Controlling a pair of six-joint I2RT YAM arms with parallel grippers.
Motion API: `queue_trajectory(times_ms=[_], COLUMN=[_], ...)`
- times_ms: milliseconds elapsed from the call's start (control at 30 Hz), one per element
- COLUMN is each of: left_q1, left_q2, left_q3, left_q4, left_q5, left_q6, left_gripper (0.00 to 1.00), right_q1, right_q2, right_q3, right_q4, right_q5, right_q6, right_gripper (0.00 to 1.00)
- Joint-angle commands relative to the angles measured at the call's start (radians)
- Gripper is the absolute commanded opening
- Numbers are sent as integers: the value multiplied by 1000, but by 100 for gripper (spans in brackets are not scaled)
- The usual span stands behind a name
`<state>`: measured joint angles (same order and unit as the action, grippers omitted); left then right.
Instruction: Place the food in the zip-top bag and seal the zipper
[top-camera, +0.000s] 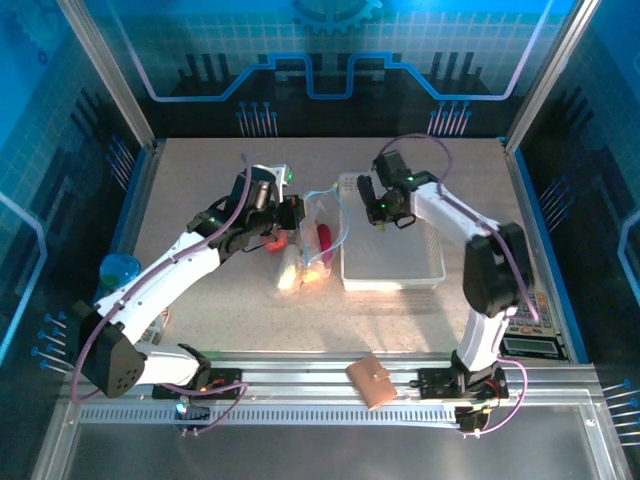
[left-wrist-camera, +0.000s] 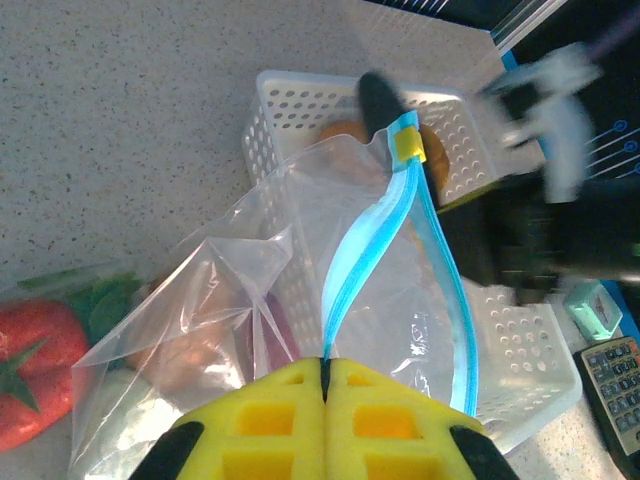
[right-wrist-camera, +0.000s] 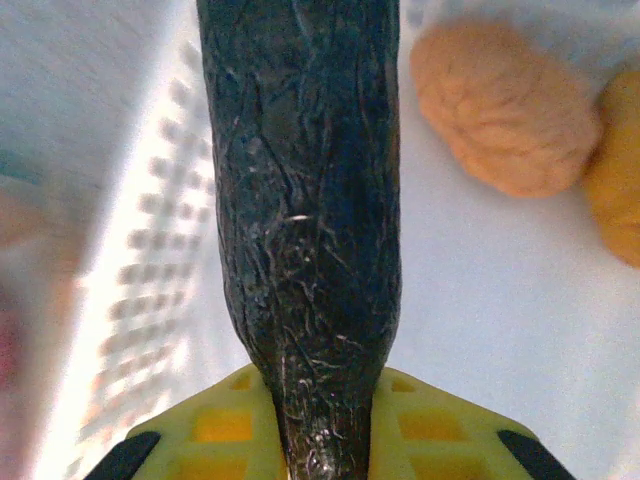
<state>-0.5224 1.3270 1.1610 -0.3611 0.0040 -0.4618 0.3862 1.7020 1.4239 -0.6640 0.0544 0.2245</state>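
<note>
Clamping only the tip of the dark purple vegetable (right-wrist-camera: 300, 200), right gripper (right-wrist-camera: 325, 425) may drop it; left gripper (left-wrist-camera: 325, 378) pinches zipper (left-wrist-camera: 350, 265), narrow zip-top bag (left-wrist-camera: 225, 300) mouth could snag it.

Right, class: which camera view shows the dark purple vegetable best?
The right wrist view: the dark purple vegetable runs up the frame in close-up, its end clamped in the right gripper. The left wrist view catches its blurred dark tip over the basket. From the top it is a small, dark, long shape at the right gripper.
</note>
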Motion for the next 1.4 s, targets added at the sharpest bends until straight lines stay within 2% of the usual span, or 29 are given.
queue_trajectory(times_ms=[0, 133, 267, 400, 733, 867, 1367], left_q1=[1, -13, -32, -55, -99, -115, -151], left_q2=[-9, 8, 28, 45, 51, 48, 63], left_q3=[-11, 2, 17, 27, 42, 49, 54], left_q4=[10, 17, 28, 48, 78, 89, 108], left_q5=[4, 3, -8, -27, -65, -63, -35], left_q6=[28, 31, 38, 38, 38, 41, 31], left_gripper=[0, 0, 0, 0, 0, 0, 0], right_q1=[11, 16, 38, 98, 178, 187, 187], right_q2=[-155, -269, -318, -315, -243, -206, 52], right_q3=[-15, -5, 5, 3, -30, -28, 244], right_q4=[-52, -159, -275, -359, -483, -454, -391], right_q5=[-135, -295, -466, -525, -490, -496, -370], right_q6=[36, 32, 15, 5, 52, 85, 153], right_gripper=[16, 17, 17, 17, 19, 20, 25])
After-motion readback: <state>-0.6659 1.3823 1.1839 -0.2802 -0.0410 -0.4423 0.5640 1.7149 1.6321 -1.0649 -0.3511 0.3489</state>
